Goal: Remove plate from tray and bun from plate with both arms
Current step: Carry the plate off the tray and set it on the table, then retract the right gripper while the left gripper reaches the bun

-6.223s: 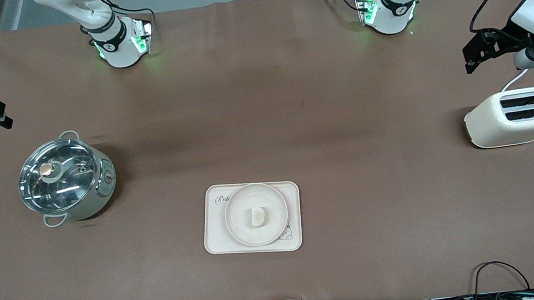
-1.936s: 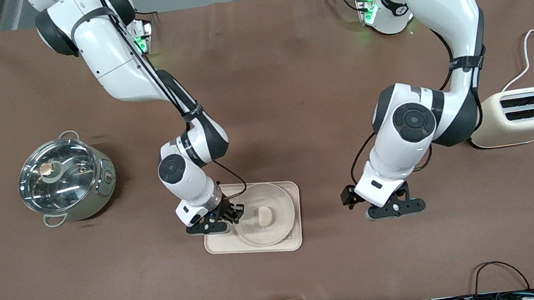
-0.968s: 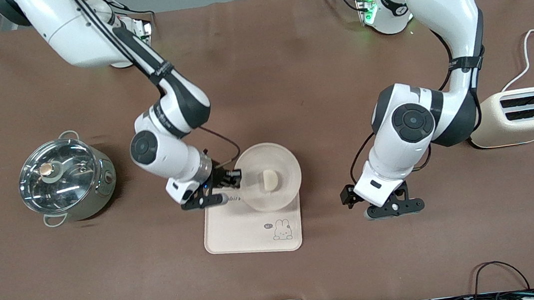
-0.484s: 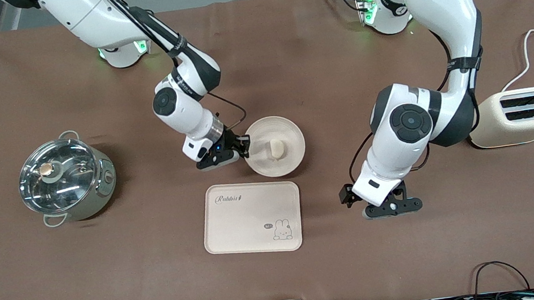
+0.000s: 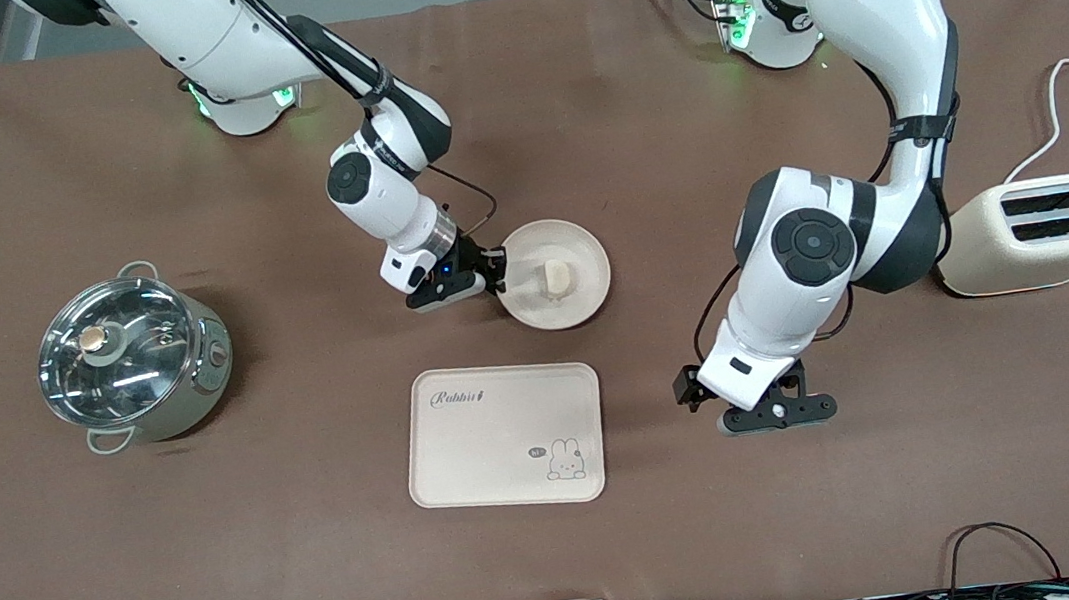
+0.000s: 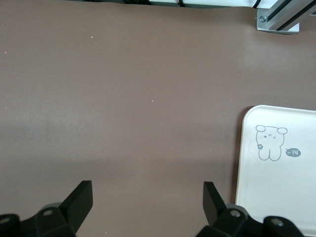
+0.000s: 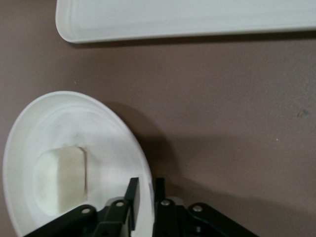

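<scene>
The round cream plate (image 5: 583, 286) carries the pale bun (image 5: 554, 278) at its middle. My right gripper (image 5: 495, 279) is opening at the plate's rim, low over the brown table, off the tray on the side toward the robots' bases. I cannot tell whether the plate touches the table. In the right wrist view the fingers (image 7: 132, 195) stand slightly apart around the rim of the plate (image 7: 103, 143), with the bun (image 7: 60, 178) beside them. My left gripper (image 5: 774, 411) is open and empty over bare table beside the tray, toward the left arm's end. It also shows in the left wrist view (image 6: 147, 198).
The rectangular cream tray with the rabbit drawing (image 5: 504, 434) lies bare, nearer the front camera than the plate; its edge shows in both wrist views (image 6: 281, 182) (image 7: 187, 17). A lidded steel pot (image 5: 134, 358) stands toward the right arm's end. A cream toaster (image 5: 1040, 232) stands toward the left arm's end.
My right gripper took hold of the plate's rim, lifted the plate with the bun off the tray, carried it toward the robots' bases and lowered it. My left gripper moved a long way, down and out over the table beside the tray.
</scene>
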`<state>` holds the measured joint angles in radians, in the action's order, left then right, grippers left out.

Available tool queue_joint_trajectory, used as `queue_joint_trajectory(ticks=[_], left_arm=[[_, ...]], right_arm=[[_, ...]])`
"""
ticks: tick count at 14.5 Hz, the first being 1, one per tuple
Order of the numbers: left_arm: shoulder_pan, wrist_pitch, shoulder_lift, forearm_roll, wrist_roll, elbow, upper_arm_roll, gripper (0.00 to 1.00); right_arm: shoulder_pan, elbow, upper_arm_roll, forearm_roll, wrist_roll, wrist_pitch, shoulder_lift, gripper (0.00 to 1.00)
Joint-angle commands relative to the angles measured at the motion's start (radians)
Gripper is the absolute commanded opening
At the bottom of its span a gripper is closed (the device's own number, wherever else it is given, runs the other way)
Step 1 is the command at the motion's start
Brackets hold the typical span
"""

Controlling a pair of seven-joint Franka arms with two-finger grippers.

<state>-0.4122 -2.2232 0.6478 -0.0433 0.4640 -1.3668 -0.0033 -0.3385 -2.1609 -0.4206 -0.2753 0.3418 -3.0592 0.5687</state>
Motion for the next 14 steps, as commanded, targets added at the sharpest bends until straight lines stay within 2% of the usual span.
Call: queue_joint_trajectory(ticks=[1, 2, 3, 5, 7, 9, 14], left_arm=[[-0.007, 0.005, -0.019, 0.0, 0.008, -0.021, -0.001, 0.99], [-0.014, 0.005, -0.019, 0.003, 0.01, -0.021, -0.001, 0.99], [-0.017, 0.005, -0.019, 0.003, 0.01, -0.021, -0.001, 0.99], [-0.019, 0.005, -0.019, 0.006, 0.016, -0.028, -0.001, 0.99], [-0.046, 0.005, -0.017, 0.006, 0.057, -0.031, -0.003, 0.99], [-0.089, 0.007, -0.005, 0.008, 0.129, -0.032, -0.003, 0.99], [-0.246, 0.008, 0.01, 0.008, 0.434, -0.101, -0.003, 0.99]], right_arm=[[0.009, -0.005, -0.006, -0.028, -0.013, -0.003, -0.01, 0.52], [0.016, -0.005, -0.007, -0.027, -0.014, 0.005, -0.013, 0.73], [0.032, -0.002, -0.007, -0.027, -0.014, 0.041, -0.026, 1.0], [0.074, 0.044, -0.003, -0.027, -0.012, 0.193, -0.079, 1.0], [0.152, 0.131, 0.011, -0.013, -0.021, 0.441, -0.137, 1.0], [0.234, 0.215, 0.011, 0.022, -0.05, 0.615, -0.168, 1.0], [0.438, 0.315, 0.011, 0.177, -0.17, 0.882, -0.289, 1.0]])
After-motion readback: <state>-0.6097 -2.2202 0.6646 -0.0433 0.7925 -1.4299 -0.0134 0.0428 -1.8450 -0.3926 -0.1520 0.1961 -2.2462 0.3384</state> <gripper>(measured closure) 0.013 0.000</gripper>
